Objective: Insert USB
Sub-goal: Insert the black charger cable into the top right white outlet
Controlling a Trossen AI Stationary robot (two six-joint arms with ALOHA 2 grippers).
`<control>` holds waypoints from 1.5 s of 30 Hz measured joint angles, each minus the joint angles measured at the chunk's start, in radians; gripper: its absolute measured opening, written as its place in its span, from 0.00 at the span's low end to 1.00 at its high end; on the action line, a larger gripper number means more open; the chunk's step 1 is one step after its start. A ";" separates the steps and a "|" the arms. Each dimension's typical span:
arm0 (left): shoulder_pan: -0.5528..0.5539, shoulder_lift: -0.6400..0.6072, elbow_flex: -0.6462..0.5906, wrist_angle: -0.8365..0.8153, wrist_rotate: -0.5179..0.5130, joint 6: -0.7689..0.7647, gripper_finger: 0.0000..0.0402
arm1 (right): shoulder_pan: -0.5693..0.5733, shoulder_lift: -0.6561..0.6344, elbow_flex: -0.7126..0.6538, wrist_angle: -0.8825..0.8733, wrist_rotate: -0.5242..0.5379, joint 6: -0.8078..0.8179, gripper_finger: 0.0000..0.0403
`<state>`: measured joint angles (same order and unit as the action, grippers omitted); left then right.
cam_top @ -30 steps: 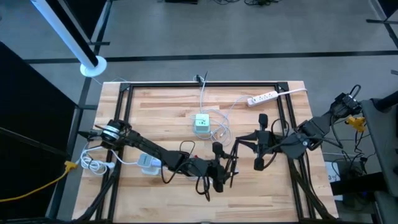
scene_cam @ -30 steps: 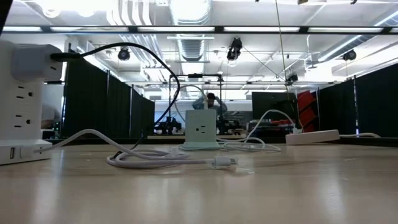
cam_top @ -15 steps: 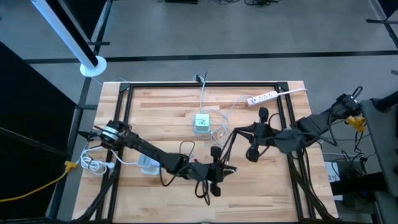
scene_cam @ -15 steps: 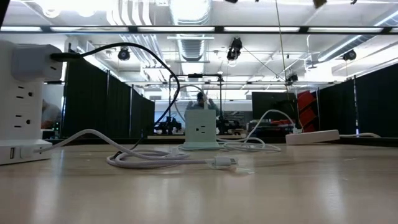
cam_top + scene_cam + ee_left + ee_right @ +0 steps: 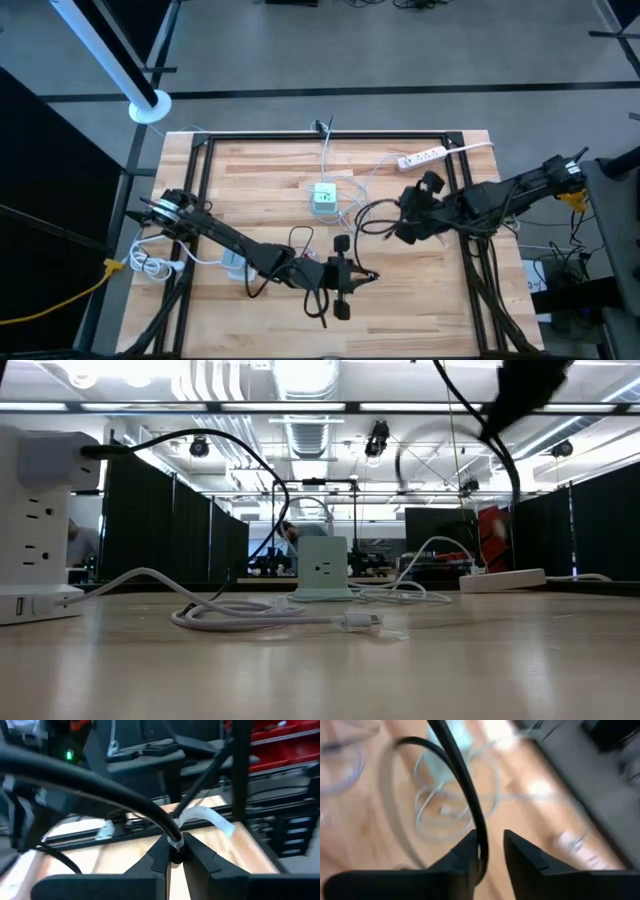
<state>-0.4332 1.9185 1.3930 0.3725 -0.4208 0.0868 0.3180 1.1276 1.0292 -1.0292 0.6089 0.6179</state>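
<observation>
We hold a black cable (image 5: 372, 208) between both arms: left gripper (image 5: 175, 856) pinches it and right gripper (image 5: 483, 855) is opening around it, apparently readying insertion at the charging hub (image 5: 324, 198).

Pale wooden table (image 5: 270, 190), planked and smooth, lightly sheened in the low view. Matt black metal frame (image 5: 330, 137) along its edges. Smooth white plastic on the power strip (image 5: 421, 157) and the wall-tap block (image 5: 35, 520); pale green plastic on the charger cube (image 5: 324, 198). Glossy black rubbery cable (image 5: 95, 790) between matt dark plastic fingers (image 5: 207, 865).
</observation>
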 joint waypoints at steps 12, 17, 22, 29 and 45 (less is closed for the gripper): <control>0.058 -0.138 -0.363 0.423 -0.016 -0.493 0.05 | 0.153 0.001 -0.184 0.277 -0.241 -0.021 0.49; 0.112 -0.130 -0.555 0.721 -0.009 -0.832 0.05 | 0.224 -0.001 -0.184 0.460 -0.213 -0.155 0.50; 0.114 -0.133 -0.621 0.830 0.026 -0.916 0.05 | 0.268 -0.001 -0.184 0.538 -0.213 -0.276 0.50; 0.114 -0.163 -0.615 0.866 0.106 -0.904 0.05 | 0.282 -0.001 -0.185 0.548 -0.212 -0.341 0.50; 0.111 -0.189 -0.605 0.862 0.115 -0.805 0.05 | 0.282 0.000 -0.265 0.540 -0.213 -0.316 0.47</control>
<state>-0.3218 1.7290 0.7876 1.2343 -0.3059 -0.7178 0.6001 1.1278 0.7641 -0.4889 0.3962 0.3018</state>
